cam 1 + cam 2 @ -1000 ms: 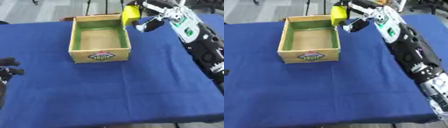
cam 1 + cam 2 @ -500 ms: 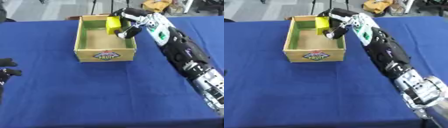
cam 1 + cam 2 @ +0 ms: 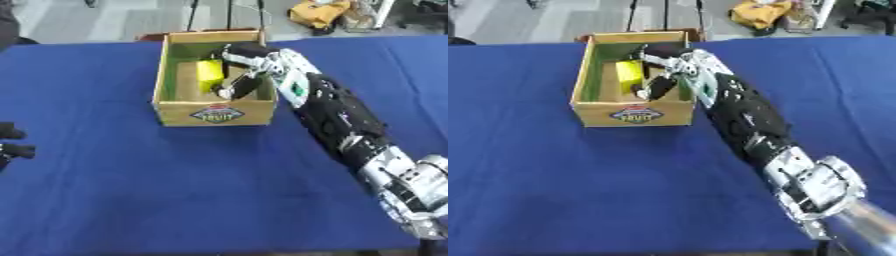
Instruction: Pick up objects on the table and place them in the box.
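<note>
One box (image 3: 215,111) stands on one blue table (image 3: 175,190). One yellow block (image 3: 209,75) sits between the fingers of one of two hands, the right hand (image 3: 238,75); the left hand (image 3: 10,144) is the other.

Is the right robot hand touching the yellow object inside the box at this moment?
Touching. In the left eye view the right robot hand has its fingers curled around the yellow object, holding it inside the box.

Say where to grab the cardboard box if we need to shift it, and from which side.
Probably the box's left wall, from the left: it is an open-topped box, so the rim can be pinched. The right hand reaches over the right wall with the yellow block inside, blocking that side. The left hand hovers near the table's left edge.
</note>
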Controlling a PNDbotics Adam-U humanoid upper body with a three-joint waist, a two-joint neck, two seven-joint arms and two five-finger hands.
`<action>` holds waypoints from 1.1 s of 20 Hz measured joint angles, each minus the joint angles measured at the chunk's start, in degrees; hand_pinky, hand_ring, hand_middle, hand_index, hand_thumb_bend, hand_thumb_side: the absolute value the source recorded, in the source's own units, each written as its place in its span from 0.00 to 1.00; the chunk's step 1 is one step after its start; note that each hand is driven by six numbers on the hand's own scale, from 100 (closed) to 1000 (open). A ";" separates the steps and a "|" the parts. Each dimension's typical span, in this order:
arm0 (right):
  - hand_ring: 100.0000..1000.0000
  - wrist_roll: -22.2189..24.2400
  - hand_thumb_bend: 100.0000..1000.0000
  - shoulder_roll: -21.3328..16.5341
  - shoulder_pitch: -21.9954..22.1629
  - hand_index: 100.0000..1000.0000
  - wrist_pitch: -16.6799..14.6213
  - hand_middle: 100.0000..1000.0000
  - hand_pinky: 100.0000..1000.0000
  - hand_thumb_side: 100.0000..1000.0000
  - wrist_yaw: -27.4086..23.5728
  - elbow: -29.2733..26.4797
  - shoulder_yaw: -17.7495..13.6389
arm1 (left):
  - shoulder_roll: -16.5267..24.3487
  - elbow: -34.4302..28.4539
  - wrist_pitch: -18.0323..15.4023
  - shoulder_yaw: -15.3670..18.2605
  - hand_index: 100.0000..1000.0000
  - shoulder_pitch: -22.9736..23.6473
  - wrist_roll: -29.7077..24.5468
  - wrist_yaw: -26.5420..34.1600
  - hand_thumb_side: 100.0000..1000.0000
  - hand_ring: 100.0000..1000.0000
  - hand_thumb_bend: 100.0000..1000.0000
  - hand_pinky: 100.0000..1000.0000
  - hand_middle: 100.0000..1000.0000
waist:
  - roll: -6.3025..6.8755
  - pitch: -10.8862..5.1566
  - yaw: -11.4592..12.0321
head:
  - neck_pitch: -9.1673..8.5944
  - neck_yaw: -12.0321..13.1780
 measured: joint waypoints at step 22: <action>0.79 -5.94 0.04 -3.11 0.88 0.95 0.76 0.78 0.84 0.56 -6.06 -9.67 -0.28 | -0.43 0.00 -0.01 0.07 0.69 -0.16 0.05 0.00 0.90 0.45 0.74 0.68 0.54 | -0.97 0.14 -1.51 | -0.81 0.45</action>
